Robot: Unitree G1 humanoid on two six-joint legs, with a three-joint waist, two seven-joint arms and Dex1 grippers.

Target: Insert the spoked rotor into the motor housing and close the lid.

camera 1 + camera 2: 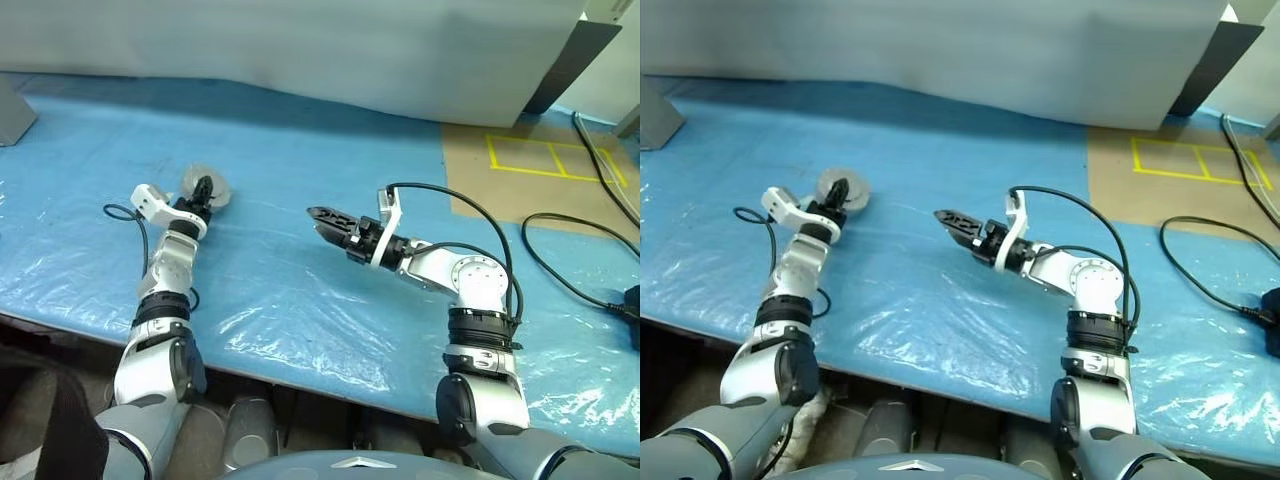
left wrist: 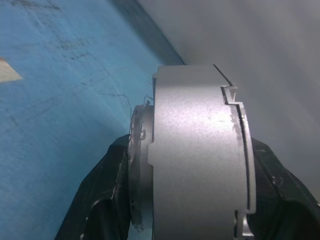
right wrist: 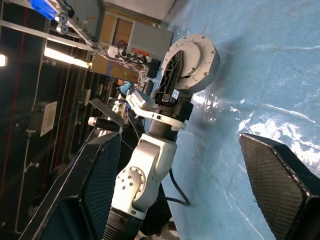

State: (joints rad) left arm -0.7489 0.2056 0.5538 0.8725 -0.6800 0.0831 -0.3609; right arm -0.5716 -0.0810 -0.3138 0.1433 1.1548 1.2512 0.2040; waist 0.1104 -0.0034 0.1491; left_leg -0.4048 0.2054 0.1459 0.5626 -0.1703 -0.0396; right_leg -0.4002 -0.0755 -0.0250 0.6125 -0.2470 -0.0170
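Holding the motor housing [image 1: 207, 188] on edge over the tabletop [image 1: 300, 300], left gripper [image 1: 203, 192] fingers pinching it.
Right gripper [image 1: 325, 220] is well apart, fingers spread and empty, aimed toward the housing.

You see table [image 1: 300, 300] under crinkled blue plastic sheet [image 1: 300, 160]; brown board [image 1: 520, 175] with yellow tape outline, black cables [image 1: 560, 270] at right.

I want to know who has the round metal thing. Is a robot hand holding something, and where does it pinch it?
The left gripper holds the motor housing, one finger on each flat face. The right gripper is open and holds nothing.
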